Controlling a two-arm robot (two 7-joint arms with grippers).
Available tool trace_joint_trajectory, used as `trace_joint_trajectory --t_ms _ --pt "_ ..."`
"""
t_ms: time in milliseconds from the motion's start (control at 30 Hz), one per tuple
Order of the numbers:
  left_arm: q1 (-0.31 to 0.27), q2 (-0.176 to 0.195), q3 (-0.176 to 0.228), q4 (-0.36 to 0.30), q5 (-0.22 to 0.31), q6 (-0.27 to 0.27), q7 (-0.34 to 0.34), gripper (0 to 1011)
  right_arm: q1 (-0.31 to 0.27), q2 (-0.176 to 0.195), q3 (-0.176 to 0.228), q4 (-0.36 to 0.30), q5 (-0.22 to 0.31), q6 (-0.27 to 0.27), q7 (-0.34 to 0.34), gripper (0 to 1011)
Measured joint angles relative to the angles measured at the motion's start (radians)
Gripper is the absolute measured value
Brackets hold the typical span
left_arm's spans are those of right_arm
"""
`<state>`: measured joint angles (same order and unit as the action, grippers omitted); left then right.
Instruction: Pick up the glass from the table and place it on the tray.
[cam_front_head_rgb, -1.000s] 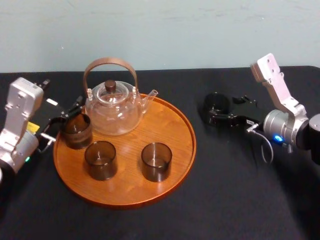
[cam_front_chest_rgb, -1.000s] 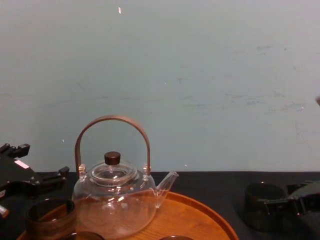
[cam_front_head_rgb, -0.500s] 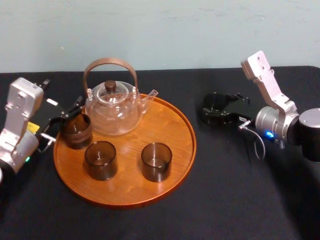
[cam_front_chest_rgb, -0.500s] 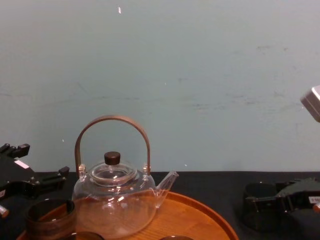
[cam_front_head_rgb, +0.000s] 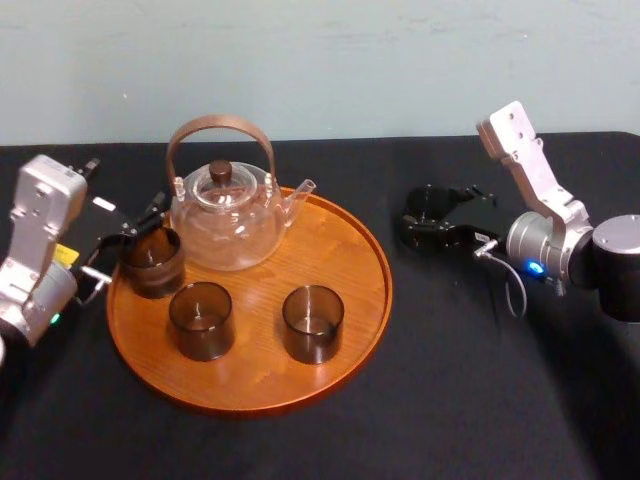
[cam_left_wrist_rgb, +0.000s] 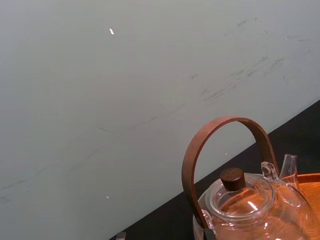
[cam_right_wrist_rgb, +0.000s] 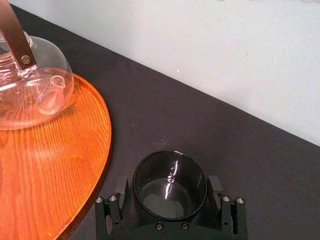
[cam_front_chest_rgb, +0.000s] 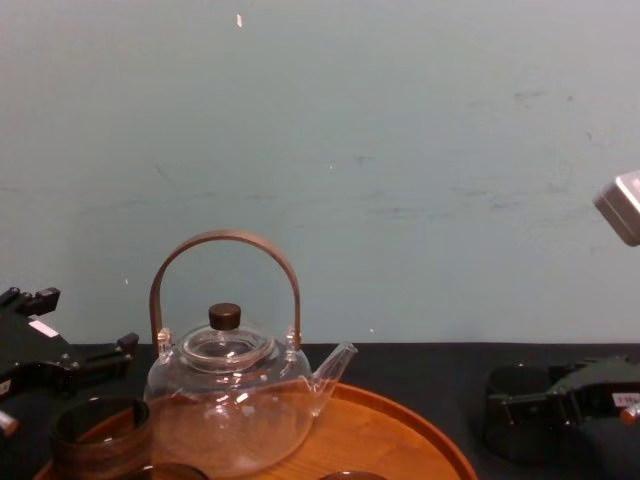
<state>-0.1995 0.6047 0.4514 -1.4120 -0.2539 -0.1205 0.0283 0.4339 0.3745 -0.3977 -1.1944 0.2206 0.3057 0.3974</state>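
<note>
A dark smoked glass stands on the black table, just right of the round wooden tray. My right gripper is low over the table, open, with one finger on each side of this glass. The right wrist view shows the glass upright between the black fingers, with the tray rim close beside it. In the chest view the glass is at the lower right. My left gripper sits at the tray's left edge, open, beside another glass.
A clear glass teapot with a brown arched handle stands at the back of the tray. Two more dark glasses stand in the tray's front half. Bare tray surface lies at its right side. A pale wall runs behind the table.
My right arm has swung left toward the tray, and the glass between its fingers has shifted slightly left with it. The left arm and the tray's contents have not moved.
</note>
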Motion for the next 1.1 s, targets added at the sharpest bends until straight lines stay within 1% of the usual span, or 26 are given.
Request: trace_joint_trajectory --t_ms 100,267,833,1033,1067,1100 --pt "0.000 0.000 0.000 0.000 0.000 0.000 0.000 1001 0.000 0.001 0.000 -0.001 0.001 0.000 0.000 997" --pt "0.000 0.000 0.000 0.000 0.000 0.000 0.000 1001 -0.001 0.001 0.001 -0.001 0.002 0.000 0.000 904" --pt "0.000 0.000 0.000 0.000 0.000 0.000 0.000 1001 -0.002 0.002 0.002 -0.003 0.004 0.000 0.000 898" --pt "0.000 0.000 0.000 0.000 0.000 0.000 0.000 1001 -0.022 0.020 0.018 -0.050 0.021 -0.001 0.027 898" --pt "0.000 0.000 0.000 0.000 0.000 0.000 0.000 1001 -0.022 0.020 0.018 -0.050 0.021 -0.001 0.027 898" --pt "0.000 0.000 0.000 0.000 0.000 0.000 0.000 1001 -0.030 0.030 0.025 -0.079 0.030 0.000 0.037 898"
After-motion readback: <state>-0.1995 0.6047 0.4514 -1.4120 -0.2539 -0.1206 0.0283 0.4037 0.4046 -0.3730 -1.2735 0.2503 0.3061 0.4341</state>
